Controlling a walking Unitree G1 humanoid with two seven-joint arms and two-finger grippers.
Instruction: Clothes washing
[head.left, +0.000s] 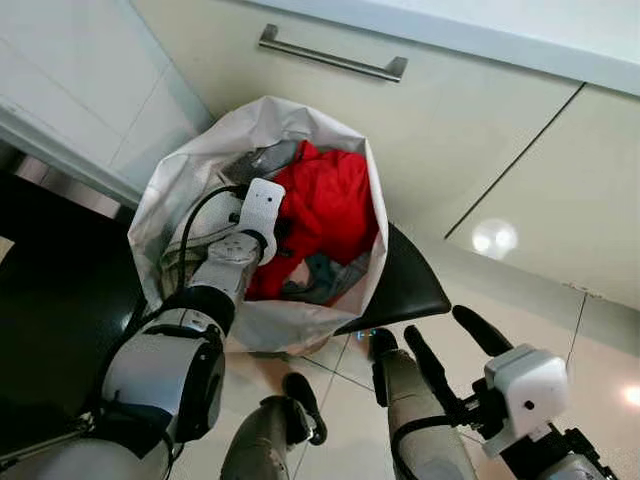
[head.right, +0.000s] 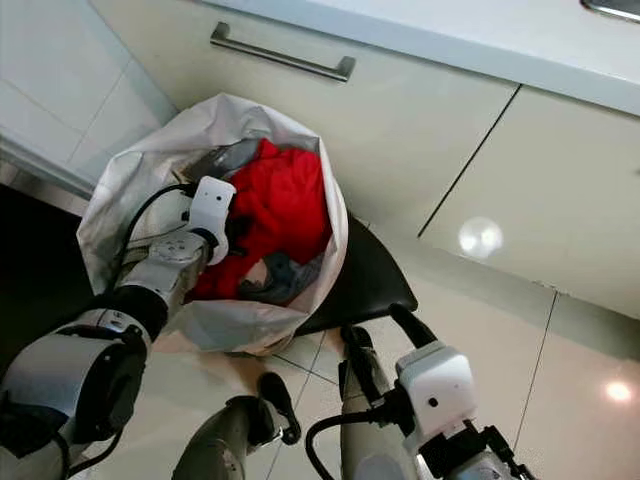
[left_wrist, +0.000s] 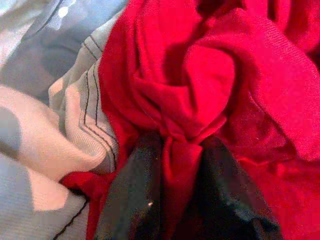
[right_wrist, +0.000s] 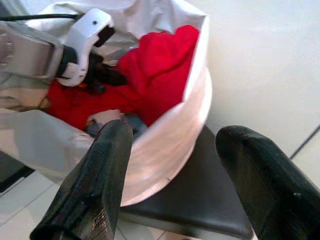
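Note:
A white laundry bag (head.left: 330, 305) stands open on a black stool (head.left: 405, 285), stuffed with clothes. On top lies a red garment (head.left: 330, 205), with grey and pale striped clothes (left_wrist: 60, 115) beside it. My left gripper (head.left: 283, 228) reaches inside the bag and is shut on a fold of the red garment (left_wrist: 175, 145), pinched between its two black fingers (left_wrist: 132, 200). My right gripper (head.left: 450, 335) hangs low in front of the stool, open and holding nothing, its fingers (right_wrist: 95, 185) spread wide apart and pointing toward the bag (right_wrist: 165, 145).
Cream cabinet fronts with a metal bar handle (head.left: 335, 55) rise right behind the bag under a white countertop (head.left: 520, 35). A dark opening (head.left: 50, 300) lies on the left. The glossy tiled floor (head.left: 560, 300) extends to the right. My own legs (head.left: 270, 435) stand below.

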